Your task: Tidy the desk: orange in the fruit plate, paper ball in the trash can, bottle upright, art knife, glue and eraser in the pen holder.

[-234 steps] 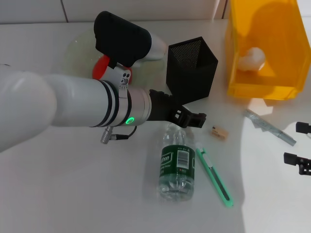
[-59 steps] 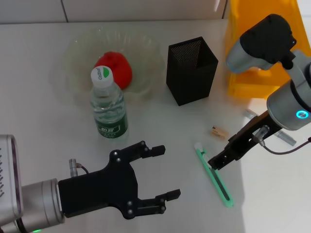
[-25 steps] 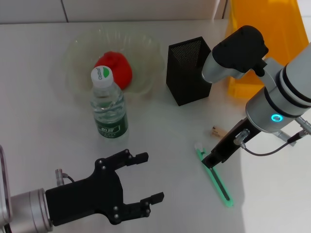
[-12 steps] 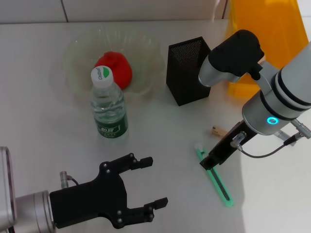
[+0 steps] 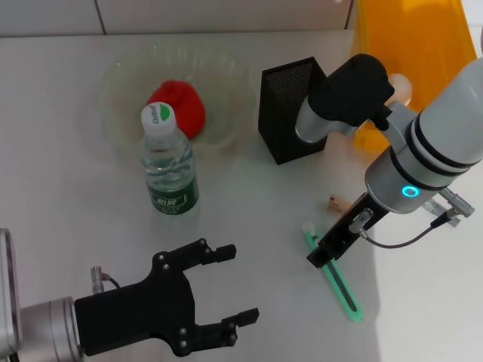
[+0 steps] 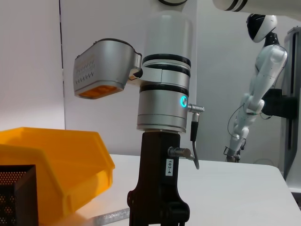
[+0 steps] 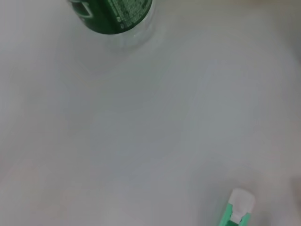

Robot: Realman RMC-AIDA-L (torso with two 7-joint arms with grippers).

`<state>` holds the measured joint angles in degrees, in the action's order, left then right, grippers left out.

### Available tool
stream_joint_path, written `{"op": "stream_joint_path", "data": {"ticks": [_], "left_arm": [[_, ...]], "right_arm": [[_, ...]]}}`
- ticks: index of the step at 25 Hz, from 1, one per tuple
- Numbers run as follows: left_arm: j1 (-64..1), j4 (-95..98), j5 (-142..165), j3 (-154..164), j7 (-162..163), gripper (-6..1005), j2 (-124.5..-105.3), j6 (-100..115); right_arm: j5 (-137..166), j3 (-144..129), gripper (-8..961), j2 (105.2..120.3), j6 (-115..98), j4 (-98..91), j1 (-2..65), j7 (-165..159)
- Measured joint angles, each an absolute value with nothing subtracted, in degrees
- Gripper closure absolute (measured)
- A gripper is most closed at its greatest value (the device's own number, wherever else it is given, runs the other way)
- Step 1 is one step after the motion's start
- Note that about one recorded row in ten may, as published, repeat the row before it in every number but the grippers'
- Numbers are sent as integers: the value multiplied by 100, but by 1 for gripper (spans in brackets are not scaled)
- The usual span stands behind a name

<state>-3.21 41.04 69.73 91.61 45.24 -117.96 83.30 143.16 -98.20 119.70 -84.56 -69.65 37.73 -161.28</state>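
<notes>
1. Directly under the right claw lies the art knife, flat on the tabletop. Its long axis runs from its white-tipped end, nearest the pen holder, down towards the robot. The claw sits over the upper part of the knife, just below that white tip.
2. Being right above it, the right arm is the nearer one. The left claw hangs well apart, low on the robot's left, fingers spread wide and holding nothing.
3. Whether the right claw is spread or pressed together I cannot tell: the head view shows only one dark block at the knife, and the right wrist view shows no fingers, only the knife's tip and the foot of the upright bottle.
4. Contact between claw and knife cannot be made out.
5. The small tan eraser lies just beside the right wrist, partly crowded by the arm.
6. The glue is not visible.
</notes>
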Motion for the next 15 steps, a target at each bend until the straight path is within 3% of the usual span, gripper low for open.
{"op": "stream_joint_path", "data": {"ticks": [15], "left_arm": [[-325, 4105, 6969, 9149, 4527, 190, -11795, 8370]], "right_arm": [[14319, -9887, 645, 11971, -8428, -6878, 3780, -16144]]}}
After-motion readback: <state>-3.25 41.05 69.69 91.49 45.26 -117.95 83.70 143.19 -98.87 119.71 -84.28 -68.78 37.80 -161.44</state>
